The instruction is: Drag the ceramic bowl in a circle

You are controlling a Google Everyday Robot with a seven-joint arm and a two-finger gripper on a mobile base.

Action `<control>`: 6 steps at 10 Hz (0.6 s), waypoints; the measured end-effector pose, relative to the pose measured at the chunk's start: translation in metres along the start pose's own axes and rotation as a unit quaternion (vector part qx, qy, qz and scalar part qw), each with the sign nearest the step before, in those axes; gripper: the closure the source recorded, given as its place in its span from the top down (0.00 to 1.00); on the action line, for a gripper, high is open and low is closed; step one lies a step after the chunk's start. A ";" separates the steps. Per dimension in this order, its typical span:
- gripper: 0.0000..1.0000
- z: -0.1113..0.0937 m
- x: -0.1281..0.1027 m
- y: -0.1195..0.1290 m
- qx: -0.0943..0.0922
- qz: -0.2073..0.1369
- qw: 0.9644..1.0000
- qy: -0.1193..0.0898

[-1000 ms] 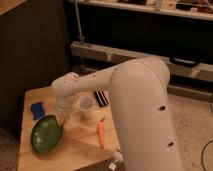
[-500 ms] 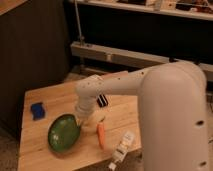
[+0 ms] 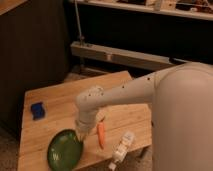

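Claw [image 3: 81, 132] is kept closed and pressed on the bowl [image 3: 65, 149] rim, likely so it can be dragged around the counter [image 3: 60, 100].

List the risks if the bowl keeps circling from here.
The ceramic bowl sits at the table's front edge; a wider sweep could tip it off. The gripper, shut at the bowl's right rim, could slip off the glossy rim. The carrot lies just right of it and may get knocked.

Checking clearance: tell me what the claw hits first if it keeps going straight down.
Probably the ceramic bowl: the claw, shut, points down at its right rim on the wooden table. Depth is unclear.
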 end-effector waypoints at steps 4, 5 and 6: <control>0.14 0.037 -0.017 -0.051 0.009 -0.068 0.997 -0.034; 0.14 0.040 -0.008 -0.060 0.012 -0.080 0.996 -0.034; 0.14 0.042 0.006 -0.072 0.017 -0.090 0.995 -0.031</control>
